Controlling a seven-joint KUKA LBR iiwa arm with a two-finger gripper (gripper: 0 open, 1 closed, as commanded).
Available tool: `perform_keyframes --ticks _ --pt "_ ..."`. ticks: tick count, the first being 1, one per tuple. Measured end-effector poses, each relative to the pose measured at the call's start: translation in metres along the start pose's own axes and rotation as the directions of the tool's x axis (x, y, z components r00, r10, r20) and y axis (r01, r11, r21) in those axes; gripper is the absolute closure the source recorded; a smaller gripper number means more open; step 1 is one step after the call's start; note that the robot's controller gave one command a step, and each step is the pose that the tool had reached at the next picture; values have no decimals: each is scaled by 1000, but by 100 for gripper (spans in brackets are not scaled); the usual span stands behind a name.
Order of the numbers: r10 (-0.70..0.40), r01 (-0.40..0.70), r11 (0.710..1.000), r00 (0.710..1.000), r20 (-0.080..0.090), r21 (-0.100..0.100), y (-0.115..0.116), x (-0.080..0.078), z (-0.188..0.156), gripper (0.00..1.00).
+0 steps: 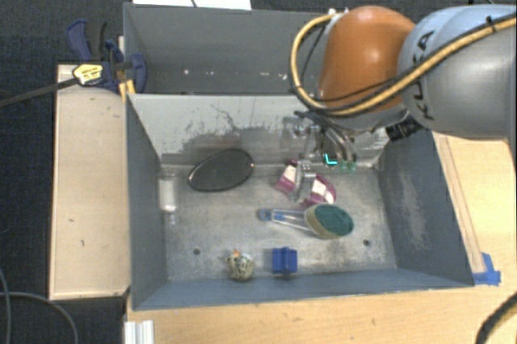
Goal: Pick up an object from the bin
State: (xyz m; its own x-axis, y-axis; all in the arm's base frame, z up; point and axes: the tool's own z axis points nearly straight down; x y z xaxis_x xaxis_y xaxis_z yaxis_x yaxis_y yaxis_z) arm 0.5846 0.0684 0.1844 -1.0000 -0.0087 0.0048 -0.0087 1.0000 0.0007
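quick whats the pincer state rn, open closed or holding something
pincer: cannot be told; it is low over the pink and white thing near the middle of the bin.

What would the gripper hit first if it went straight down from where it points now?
Most likely the pink and white object in the middle of the bin, right under the gripper. The green-headed brush lies nearer the front, off that line. Depth is hard to judge.
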Motion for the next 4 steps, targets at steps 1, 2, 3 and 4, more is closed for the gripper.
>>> perform_keyframes --ticks 1,2,3,4 --pt "-410 410 912 912 3 2 -6 30 115 0" --pt "-406 406 914 914 5 2 -6 29 114 100" --pt "-422 422 906 906 15 6 -9 13 24 100" --pt "-421 421 907 907 7 3 -9 15 29 0"
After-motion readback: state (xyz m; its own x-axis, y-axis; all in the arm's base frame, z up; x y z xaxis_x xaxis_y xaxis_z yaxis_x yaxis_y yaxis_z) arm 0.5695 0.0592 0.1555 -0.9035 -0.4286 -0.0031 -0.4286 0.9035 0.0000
